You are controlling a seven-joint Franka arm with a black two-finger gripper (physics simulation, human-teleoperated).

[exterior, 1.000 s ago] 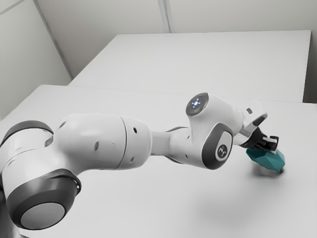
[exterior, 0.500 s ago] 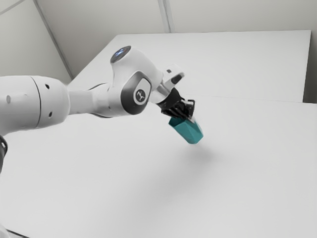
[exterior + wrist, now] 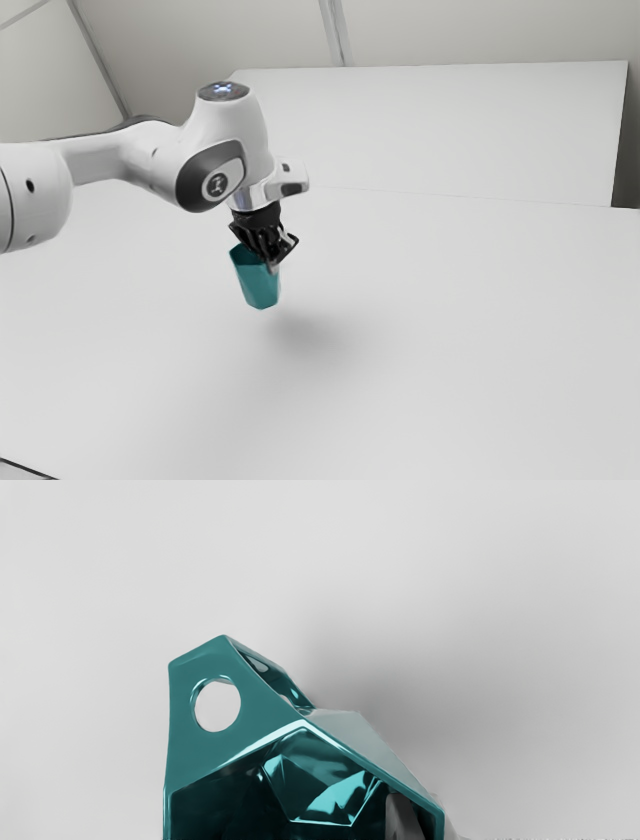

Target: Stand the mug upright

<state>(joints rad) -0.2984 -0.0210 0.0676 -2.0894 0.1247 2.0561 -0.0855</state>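
My gripper hangs over the table in the exterior view, shut on the wall of the teal faceted mug. The mug is off the table, its opening facing up toward the hand and its body slightly tilted. Looking from the wrist, I see into the hollow of the mug, with its holed handle sticking out at one corner. The gripper pinches the rim there, one finger inside the mug and the other outside; part of the mug is cut off.
Below the mug, the white table carries a soft shadow. A second white table adjoins it at the back, with pale walls behind. A dark cable crosses the exterior view's lower left corner.
My hand has carried the mug up off the table and toward the exterior view's left. The mug has swung from lying on its side to nearly upright, and the hand now points more steeply downward.
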